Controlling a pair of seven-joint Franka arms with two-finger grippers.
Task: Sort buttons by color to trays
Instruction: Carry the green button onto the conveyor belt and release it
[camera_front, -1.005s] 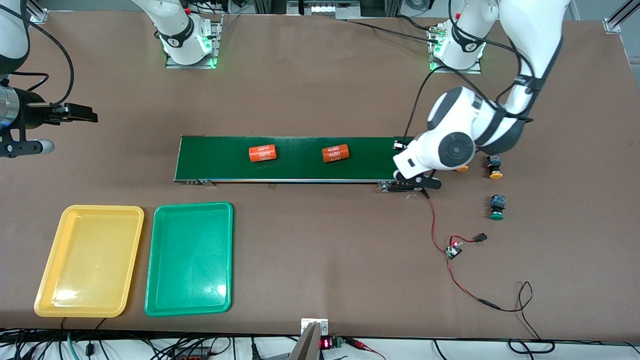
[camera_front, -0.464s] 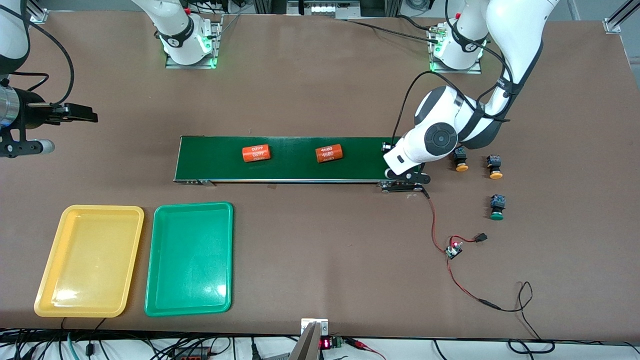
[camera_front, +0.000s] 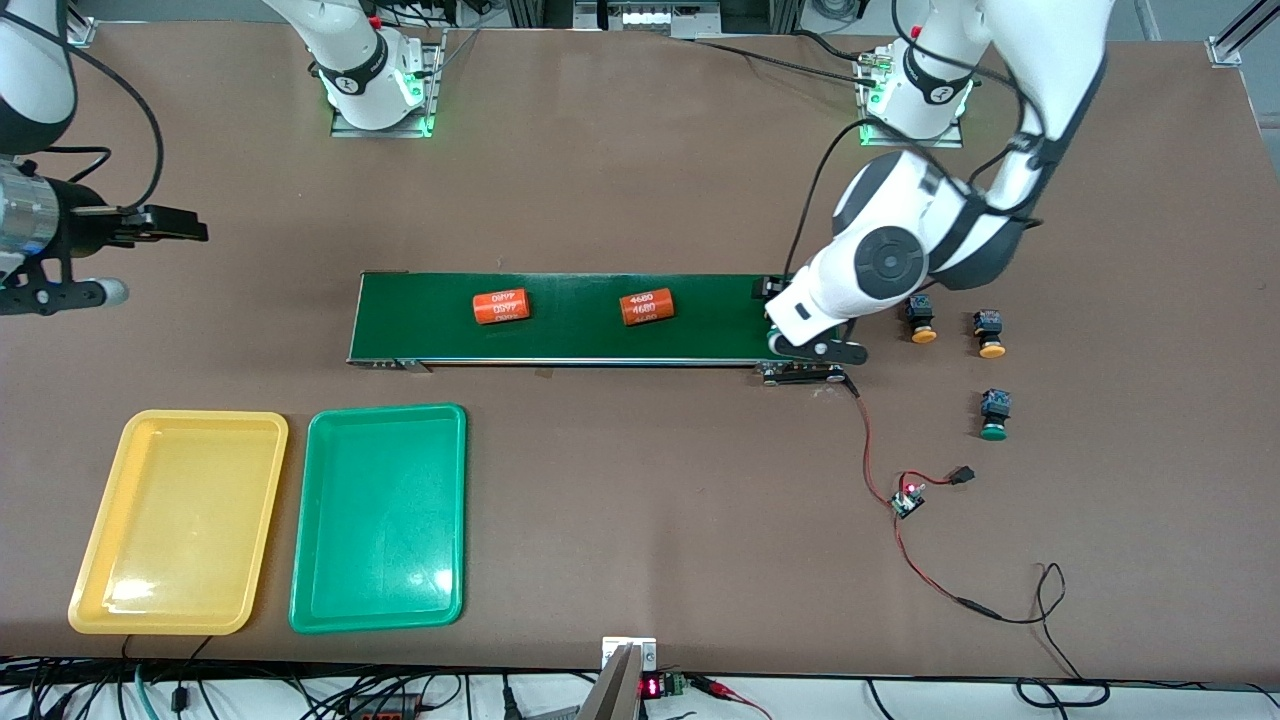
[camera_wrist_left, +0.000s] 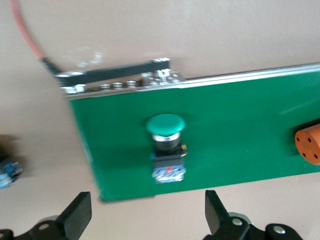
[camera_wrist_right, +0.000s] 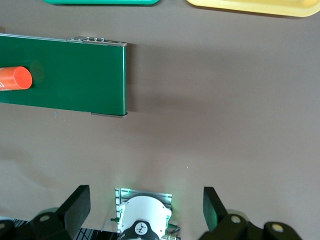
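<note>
Left jaws (camera_wrist_left: 145, 220) open over green button (camera_wrist_left: 166, 150) lying, seemingly free, on belt (camera_wrist_left: 240, 130); right jaws (camera_wrist_right: 145, 210) open, waiting

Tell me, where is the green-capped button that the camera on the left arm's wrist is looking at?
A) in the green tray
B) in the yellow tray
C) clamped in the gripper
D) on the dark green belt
D: in the left wrist view the green-capped button lies on the belt near its end, with the left gripper open above it and not touching it.
</note>
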